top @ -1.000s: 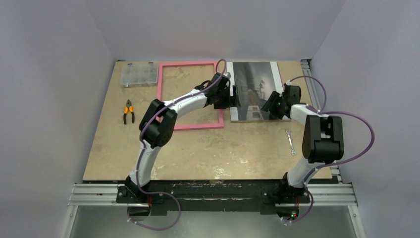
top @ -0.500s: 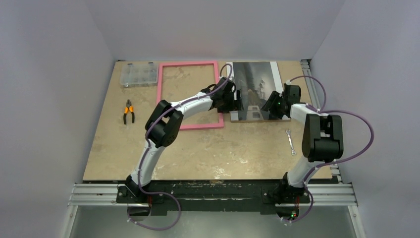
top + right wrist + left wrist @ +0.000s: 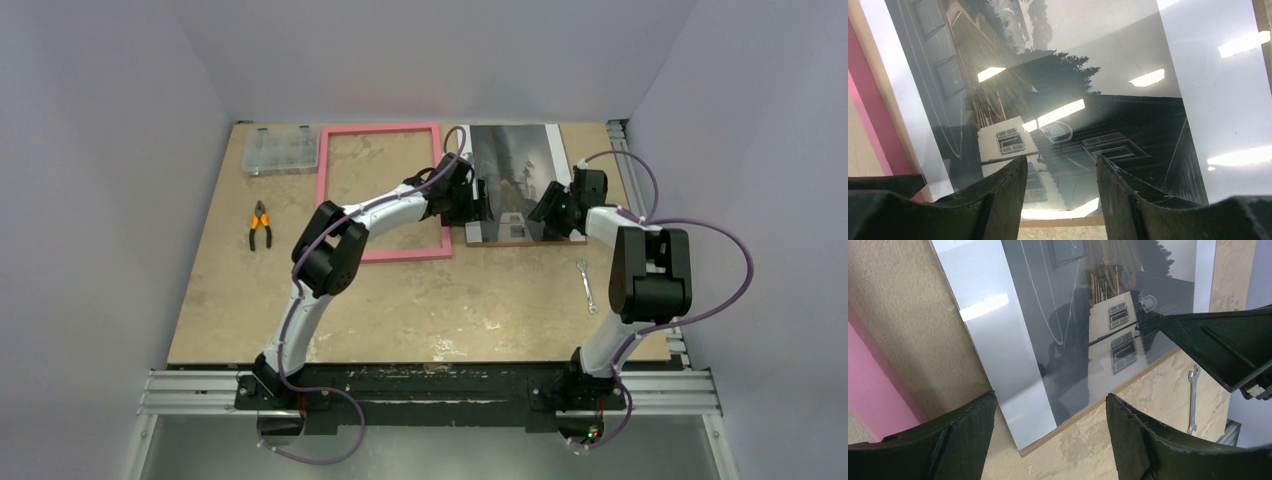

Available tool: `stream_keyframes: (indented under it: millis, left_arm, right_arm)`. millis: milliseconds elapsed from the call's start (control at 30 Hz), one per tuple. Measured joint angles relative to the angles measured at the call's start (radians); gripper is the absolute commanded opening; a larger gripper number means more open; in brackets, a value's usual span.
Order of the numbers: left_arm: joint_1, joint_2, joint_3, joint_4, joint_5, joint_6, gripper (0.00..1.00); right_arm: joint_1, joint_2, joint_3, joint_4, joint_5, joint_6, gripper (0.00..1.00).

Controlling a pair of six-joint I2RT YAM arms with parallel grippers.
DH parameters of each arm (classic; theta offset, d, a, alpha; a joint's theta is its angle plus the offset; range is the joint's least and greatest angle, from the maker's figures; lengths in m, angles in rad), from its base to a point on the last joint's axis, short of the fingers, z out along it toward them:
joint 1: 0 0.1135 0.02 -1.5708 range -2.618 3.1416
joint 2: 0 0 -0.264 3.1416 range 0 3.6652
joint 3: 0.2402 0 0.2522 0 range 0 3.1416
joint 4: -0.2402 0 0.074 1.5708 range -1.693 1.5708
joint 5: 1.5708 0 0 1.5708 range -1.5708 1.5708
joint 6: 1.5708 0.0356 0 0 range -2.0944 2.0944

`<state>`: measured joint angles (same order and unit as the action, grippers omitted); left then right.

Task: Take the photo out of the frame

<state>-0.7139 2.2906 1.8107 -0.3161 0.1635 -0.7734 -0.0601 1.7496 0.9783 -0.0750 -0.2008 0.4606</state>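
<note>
Photo (image 3: 510,160) and frame (image 3: 385,128) lie apart on the table (image 3: 400,300), so the task seems close to done. On the left, the pink frame lies flat with bare table showing through its opening. Just to its right, the left gripper (image 3: 1050,402) hangs low over the photo's near left corner, jaws spread wide with nothing between them. The photo lies face up on a brown backing board (image 3: 1063,221), just beside the frame's right rail with a strip of table between them. A thin edge of the board shows along the near side. Over the photo's near right part, the right gripper (image 3: 1060,170) stands about half spread and empty; whether its fingers touch the glossy surface I cannot tell. The step in hand appears to be parting the print from the board, or simply backing away. If the print is to be lifted, the next move calls for one finger slipped under the thin corner while the other gripper pins the board, since the glossy sheet would likely slide.
</note>
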Motion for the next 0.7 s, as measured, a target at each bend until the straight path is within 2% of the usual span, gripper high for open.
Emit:
stream_keyframes:
  millis: [467, 567, 700]
  left_arm:
    - [-0.002, -0.065, -0.01, 0.024, 0.031, -0.057, 0.77]
    - [-0.002, -0.079, -0.031, 0.052, 0.051, -0.084, 0.73]
    - [0.003, -0.084, -0.057, 0.085, 0.082, -0.126, 0.56]
  right_arm:
    - [-0.004, 0.019, 0.013, 0.017, 0.001, -0.005, 0.53]
    - [-0.005, 0.019, 0.013, 0.021, 0.002, -0.01, 0.55]
    - [-0.004, 0.019, 0.013, 0.029, 0.008, -0.021, 0.59]
